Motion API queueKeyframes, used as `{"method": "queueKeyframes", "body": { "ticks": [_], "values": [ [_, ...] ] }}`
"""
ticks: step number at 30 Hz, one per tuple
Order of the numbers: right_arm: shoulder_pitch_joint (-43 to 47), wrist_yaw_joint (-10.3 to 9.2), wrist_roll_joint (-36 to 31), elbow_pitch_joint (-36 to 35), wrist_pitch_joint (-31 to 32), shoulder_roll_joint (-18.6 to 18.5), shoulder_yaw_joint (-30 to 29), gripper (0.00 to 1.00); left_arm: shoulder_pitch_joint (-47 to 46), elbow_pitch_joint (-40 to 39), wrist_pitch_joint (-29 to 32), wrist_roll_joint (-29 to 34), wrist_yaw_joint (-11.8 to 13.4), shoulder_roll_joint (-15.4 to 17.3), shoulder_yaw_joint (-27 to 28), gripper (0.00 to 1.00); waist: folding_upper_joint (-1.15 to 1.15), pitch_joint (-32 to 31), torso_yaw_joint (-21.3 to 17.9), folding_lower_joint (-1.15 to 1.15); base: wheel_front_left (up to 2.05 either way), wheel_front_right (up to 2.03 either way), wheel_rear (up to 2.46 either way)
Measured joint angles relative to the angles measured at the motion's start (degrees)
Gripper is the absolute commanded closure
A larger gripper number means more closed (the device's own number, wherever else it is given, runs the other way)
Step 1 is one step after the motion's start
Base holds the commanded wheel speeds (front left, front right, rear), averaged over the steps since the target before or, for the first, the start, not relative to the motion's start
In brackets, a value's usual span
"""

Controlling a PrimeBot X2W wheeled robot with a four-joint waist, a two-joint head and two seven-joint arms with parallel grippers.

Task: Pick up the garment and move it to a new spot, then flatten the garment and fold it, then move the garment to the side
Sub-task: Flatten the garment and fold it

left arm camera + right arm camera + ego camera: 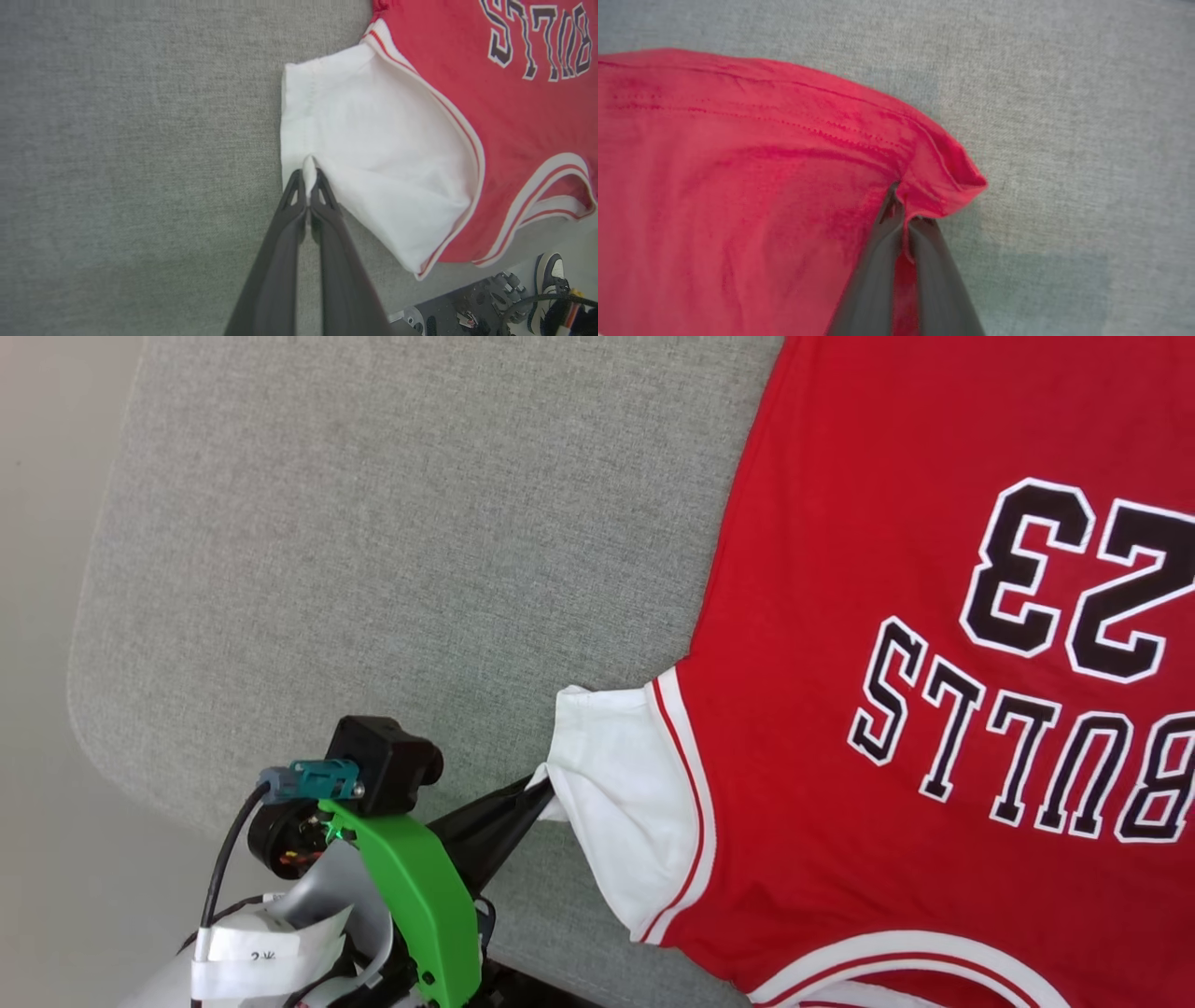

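Red knit fabric takes up the right side of the head view: the garment lies flat on a grey woven cushion, with its black-and-white "BULLS 23" print upside down. Its white sleeve points to the lower left, and the left gripper is closed on the sleeve's edge.

In the left wrist view, the two dark fingers meet around a small pinch of white cloth at the cuff, raised into a little peak. A shoe shows on a pale floor at the lower right corner.

In the right wrist view, the right gripper is clamped on a red hemmed corner of the garment. The cloth bunches above the fingertips, and the grey cushion lies beside it.
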Motion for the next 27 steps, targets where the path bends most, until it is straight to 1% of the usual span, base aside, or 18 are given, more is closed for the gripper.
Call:
{"method": "queueKeyframes", "body": {
  "ticks": [6,14,18,23,27],
  "values": [
    [5.27,0.0,1.12,0.16,-1.4,0.92,-0.56,1.0,-0.63,0.33,0.87,0.08,0.59,0.67,0.27,1.0,0.0,-3.14,-1.48,-0.01,0.0,0.0,0.0],
    [15.96,0.0,3.9,-0.37,-3.87,2.97,-1.6,1.0,-0.61,1.09,1.45,0.12,2.07,1.31,0.36,1.0,0.0,-9.12,-4.25,-0.01,0.0,0.0,0.0],
    [21.6,0.0,6.42,-1.27,-4.47,5.16,-3.59,1.0,-0.21,1.78,1.96,0.02,2.74,1.7,0.31,1.0,0.0,-12.55,-5.9,-0.01,0.0,0.0,0.0],
    [29.11,0.0,8.81,-4.43,-4.46,6.51,-4.36,1.0,1.15,2.88,1.9,-0.22,3.55,2.09,0.31,1.0,0.0,-16.73,-8.06,-0.01,0.0,0.0,0.0],
    [36.59,0.0,11.31,-9.05,-4.5,6.99,-4.48,1.0,2.42,3.85,1.29,-0.04,4.31,2.1,0.21,1.0,0.0,-20.07,-9.79,-0.01,0.0,0.0,0.0]
  ]
}}
